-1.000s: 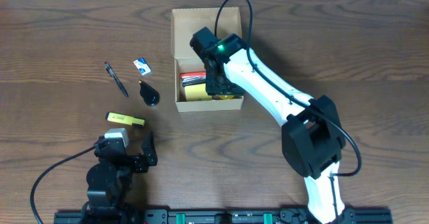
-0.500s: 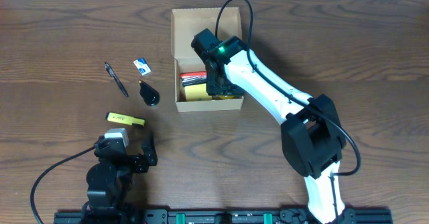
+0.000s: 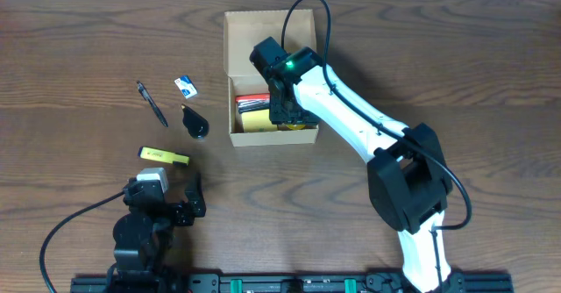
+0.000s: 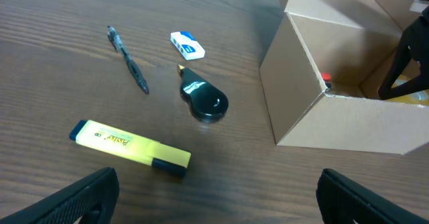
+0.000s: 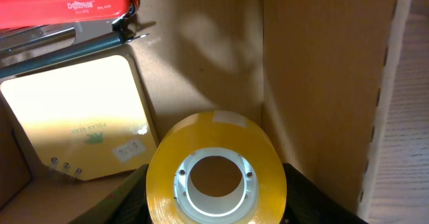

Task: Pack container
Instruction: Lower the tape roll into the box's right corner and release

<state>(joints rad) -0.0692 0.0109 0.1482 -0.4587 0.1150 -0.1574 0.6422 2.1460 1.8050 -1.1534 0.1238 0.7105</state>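
The container (image 3: 263, 32) is a tan cardboard box at the table's far middle, its flap lid open toward the back; it also shows in the left wrist view (image 4: 335, 123). My right gripper (image 3: 285, 109) reaches down inside it, shut on a yellow tape roll (image 5: 216, 133) with a black finger on each side, close to the box's right wall (image 5: 315, 70). A red-handled tool (image 5: 67, 6) and a yellow sticky-note pad (image 5: 80, 110) lie in the box. My left gripper (image 3: 166, 188) stands open near the front left, holding nothing (image 4: 218, 204).
Left of the box lie a black pen (image 3: 151, 103), a white and blue eraser (image 3: 186, 86), a black teardrop-shaped object (image 3: 195, 122) and a yellow highlighter (image 3: 164, 156), the last nearest my left gripper. The right arm crosses the table's right middle.
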